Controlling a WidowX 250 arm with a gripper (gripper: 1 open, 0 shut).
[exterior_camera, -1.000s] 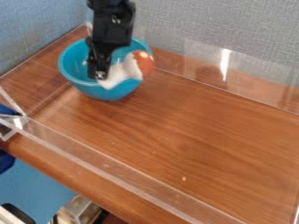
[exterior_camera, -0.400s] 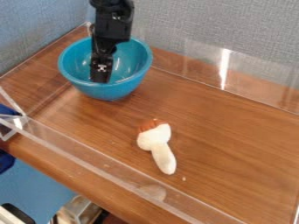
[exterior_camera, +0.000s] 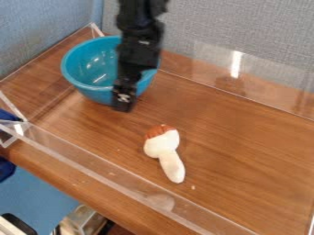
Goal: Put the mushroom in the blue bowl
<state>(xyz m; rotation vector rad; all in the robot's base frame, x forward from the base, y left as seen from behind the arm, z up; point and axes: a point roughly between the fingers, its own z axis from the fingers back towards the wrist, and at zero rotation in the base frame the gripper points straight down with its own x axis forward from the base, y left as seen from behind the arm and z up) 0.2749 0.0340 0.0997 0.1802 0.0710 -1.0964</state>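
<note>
Camera view, from the front of the bench looking across it toward the blue wall: nearest runs the clear acrylic wall that fences the wooden bench, its front edge cutting diagonally from the left side down to the lower right. Just behind that front wall, somewhat right of the middle, the mushroom lies on its side on the bare wood. Its reddish-brown cap points toward the back left and its thick cream stem points toward the front edge. Nothing touches it.

Farther in, toward the back left corner, the gripper hangs from the black arm, pointing almost straight down. Its tip sits low over the wood just in front of the bowl's right side. It is well apart from the mushroom, and nothing is held in it. The fingers are dark and small here, so the gap between them is hard to read, but they appear close together.

Behind the gripper, in the back left corner, stands the blue bowl, upright, its rim partly hidden on the right by the arm. The part of its inside that shows is plain turquoise.
</note>
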